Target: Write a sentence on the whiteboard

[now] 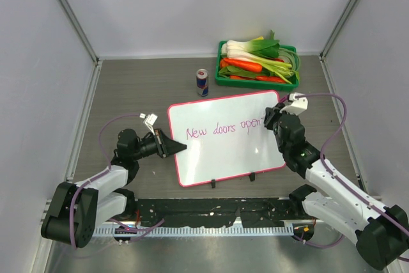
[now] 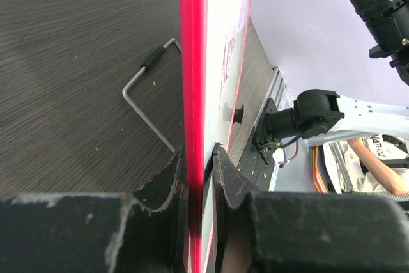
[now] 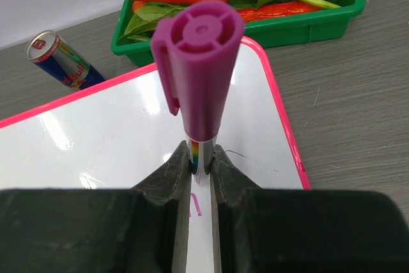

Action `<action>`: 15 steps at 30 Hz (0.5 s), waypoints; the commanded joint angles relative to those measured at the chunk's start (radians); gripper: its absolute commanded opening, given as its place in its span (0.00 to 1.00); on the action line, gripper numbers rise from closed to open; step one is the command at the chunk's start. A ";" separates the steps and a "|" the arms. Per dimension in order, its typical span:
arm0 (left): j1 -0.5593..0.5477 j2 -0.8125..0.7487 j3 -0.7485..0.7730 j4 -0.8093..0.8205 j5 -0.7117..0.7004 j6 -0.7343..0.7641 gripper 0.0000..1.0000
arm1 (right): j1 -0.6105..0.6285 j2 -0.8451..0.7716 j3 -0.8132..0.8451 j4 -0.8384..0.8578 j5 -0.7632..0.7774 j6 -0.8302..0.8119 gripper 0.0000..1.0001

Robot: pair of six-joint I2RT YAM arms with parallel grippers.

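The whiteboard (image 1: 223, 148) with a pink-red frame stands tilted on two black feet mid-table. Pink cursive writing (image 1: 220, 130) on it reads "New doors open", its end hidden behind my right gripper. My left gripper (image 1: 179, 148) is shut on the board's left edge; in the left wrist view the red frame (image 2: 193, 81) runs between the fingers (image 2: 220, 177). My right gripper (image 1: 271, 119) is shut on a marker with a purple cap end (image 3: 199, 49), held over the board's right part (image 3: 115, 139), a pink stroke (image 3: 195, 206) showing below it.
A green tray (image 1: 255, 80) of vegetables stands at the back right, also in the right wrist view (image 3: 300, 27). A Red Bull can (image 1: 202, 82) stands behind the board. A wire stand leg (image 2: 144, 103) lies on the table behind the board.
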 commanded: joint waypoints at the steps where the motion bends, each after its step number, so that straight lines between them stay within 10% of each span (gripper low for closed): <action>1: -0.004 0.011 0.008 -0.042 -0.064 0.109 0.00 | -0.007 -0.015 -0.017 0.017 0.009 0.016 0.01; 15: -0.004 0.011 0.006 -0.041 -0.064 0.109 0.00 | -0.005 -0.067 -0.071 -0.041 -0.023 0.036 0.01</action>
